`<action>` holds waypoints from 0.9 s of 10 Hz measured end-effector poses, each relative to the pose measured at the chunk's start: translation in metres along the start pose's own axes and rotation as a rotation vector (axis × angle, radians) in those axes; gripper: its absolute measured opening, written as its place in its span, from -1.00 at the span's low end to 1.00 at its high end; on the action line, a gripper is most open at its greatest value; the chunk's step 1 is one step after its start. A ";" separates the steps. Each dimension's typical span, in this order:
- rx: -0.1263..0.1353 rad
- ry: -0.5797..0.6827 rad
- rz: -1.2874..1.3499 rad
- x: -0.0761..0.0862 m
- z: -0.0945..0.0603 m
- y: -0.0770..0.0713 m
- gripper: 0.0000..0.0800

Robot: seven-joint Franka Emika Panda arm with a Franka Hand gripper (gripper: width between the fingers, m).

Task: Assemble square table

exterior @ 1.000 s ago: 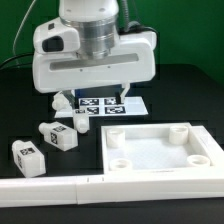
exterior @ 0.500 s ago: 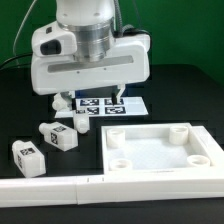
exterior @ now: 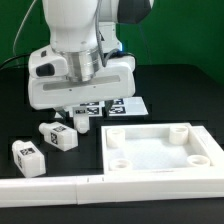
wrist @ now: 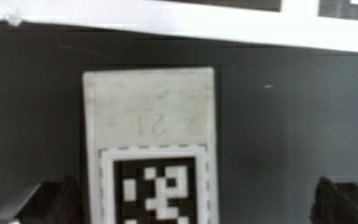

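There is one tabletop (exterior: 160, 150) and three legs show in the exterior view: the first leg (exterior: 28, 155) at that view's far left, the second leg (exterior: 58, 135) near it, and the third leg (exterior: 83, 122) partly under the arm's hand. Whether the hand hides a fourth cannot be told. The tabletop lies rim up on the black bench (exterior: 185, 80) at the view's right, its four corner holes facing up, just behind the one rail (exterior: 50, 188). The arm (exterior: 75, 40) leans over the legs, tilted, with its gripper (exterior: 85, 108) low in front of the marker board (exterior: 128, 104). In the wrist view the gripper (wrist: 197, 203) stands wide apart, holding nothing. A leg (wrist: 149, 120) lies flat between its fingers (wrist: 51, 200), tag up, nearer one finger, its long axis crosswise to the line between them.
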State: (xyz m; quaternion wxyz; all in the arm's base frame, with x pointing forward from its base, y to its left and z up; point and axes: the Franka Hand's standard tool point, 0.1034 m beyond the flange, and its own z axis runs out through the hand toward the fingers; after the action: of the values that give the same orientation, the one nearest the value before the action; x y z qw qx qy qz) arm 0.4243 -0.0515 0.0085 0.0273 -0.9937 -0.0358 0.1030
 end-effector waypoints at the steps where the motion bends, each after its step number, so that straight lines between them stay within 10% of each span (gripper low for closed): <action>1: -0.001 0.001 0.000 0.000 0.000 0.000 0.62; 5: -0.001 0.003 -0.003 0.000 -0.001 -0.002 -0.29; 9: -0.019 0.063 -0.158 -0.005 -0.036 -0.077 -0.29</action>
State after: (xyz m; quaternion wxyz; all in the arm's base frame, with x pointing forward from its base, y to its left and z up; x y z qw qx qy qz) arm 0.4219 0.0226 0.0497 0.0270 -0.9907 -0.1140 0.0689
